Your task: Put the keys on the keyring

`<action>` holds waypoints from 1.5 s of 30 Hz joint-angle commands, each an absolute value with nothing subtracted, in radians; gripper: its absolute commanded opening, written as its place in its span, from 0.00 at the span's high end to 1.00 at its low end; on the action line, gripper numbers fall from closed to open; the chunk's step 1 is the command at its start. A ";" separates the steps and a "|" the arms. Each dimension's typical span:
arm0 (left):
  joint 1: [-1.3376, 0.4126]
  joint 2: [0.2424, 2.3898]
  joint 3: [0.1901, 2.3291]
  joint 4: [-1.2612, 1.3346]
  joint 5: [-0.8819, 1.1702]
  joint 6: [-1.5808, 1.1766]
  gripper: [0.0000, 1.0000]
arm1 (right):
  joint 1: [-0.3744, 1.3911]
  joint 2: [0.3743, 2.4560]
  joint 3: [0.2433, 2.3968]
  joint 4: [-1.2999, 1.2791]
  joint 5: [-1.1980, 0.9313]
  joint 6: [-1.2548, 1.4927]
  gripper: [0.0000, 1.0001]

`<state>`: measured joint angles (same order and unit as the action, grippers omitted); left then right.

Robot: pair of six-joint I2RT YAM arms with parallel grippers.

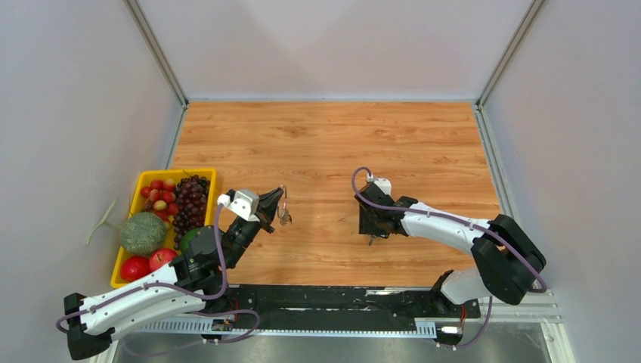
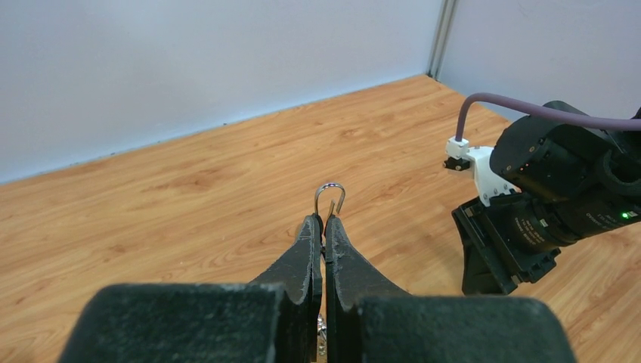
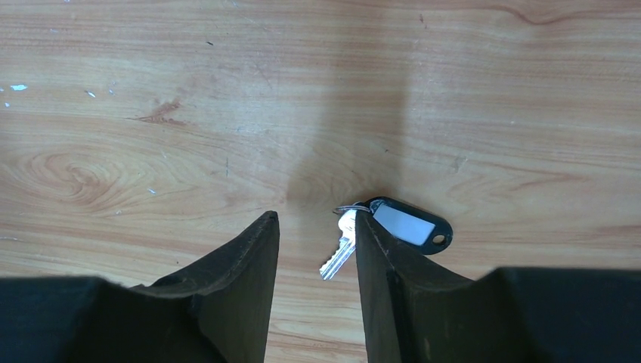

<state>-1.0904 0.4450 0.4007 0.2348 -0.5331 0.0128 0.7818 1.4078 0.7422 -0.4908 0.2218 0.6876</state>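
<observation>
My left gripper [image 2: 323,221] is shut on the keyring [image 2: 330,197]. A thin silver wire loop pokes out past the fingertips, and small silver keys [image 1: 286,218] dangle below it above the table. In the top view this gripper [image 1: 277,206] hovers left of centre. One key [image 3: 340,253], a silver blade on a small split ring with a black plastic tag [image 3: 409,224] bearing a white label, lies flat on the wood. My right gripper [image 3: 316,219] stands open just above it. The blade lies between the fingers and the tag sits beyond the right finger [image 3: 378,257].
A yellow tray [image 1: 175,172] with grapes, a melon, apples and small red fruit stands at the table's left edge beside the left arm. The right arm's wrist [image 2: 544,197] sits close to the right of the left gripper. Grey walls enclose the table.
</observation>
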 commanded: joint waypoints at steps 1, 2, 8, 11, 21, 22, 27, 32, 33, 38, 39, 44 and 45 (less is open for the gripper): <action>-1.088 0.446 0.401 0.265 -0.522 0.006 1.00 | 0.779 1.435 0.752 -0.460 0.231 0.721 0.56; -1.088 0.446 0.401 0.265 -0.520 0.005 1.00 | 0.779 1.441 0.754 -0.460 0.233 0.721 0.56; -1.088 0.450 0.400 0.267 -0.518 0.006 1.00 | 0.778 1.475 0.766 -0.456 0.249 0.717 0.58; -1.088 0.453 0.399 0.268 -0.517 0.006 1.00 | 0.778 1.489 0.768 -0.450 0.253 0.709 0.62; -1.088 0.456 0.398 0.267 -0.522 0.006 1.00 | 0.778 1.530 0.760 -0.426 0.235 0.648 0.99; -1.088 0.456 0.397 0.267 -0.522 0.006 1.00 | 0.778 1.527 0.758 -0.422 0.233 0.641 1.00; -1.088 0.460 0.396 0.270 -0.521 0.006 1.00 | 0.813 1.448 0.743 -0.350 0.149 0.569 1.00; -1.088 0.459 0.396 0.271 -0.518 0.005 1.00 | 0.862 1.336 0.765 -0.357 0.116 0.530 1.00; -1.088 0.457 0.396 0.270 -0.519 0.006 1.00 | 0.862 1.312 0.765 -0.364 0.123 0.531 1.00; -1.088 0.453 0.394 0.270 -0.518 0.006 1.00 | 0.862 1.244 0.757 -0.430 0.218 0.563 0.71; -1.088 0.453 0.394 0.270 -0.518 0.006 1.00 | 0.861 1.247 0.756 -0.438 0.225 0.570 0.65; -1.088 0.451 0.395 0.269 -0.517 0.006 1.00 | 0.862 1.311 0.764 -0.464 0.256 0.602 0.43; -1.088 0.451 0.395 0.269 -0.517 0.006 1.00 | 0.861 1.327 0.769 -0.465 0.258 0.610 0.42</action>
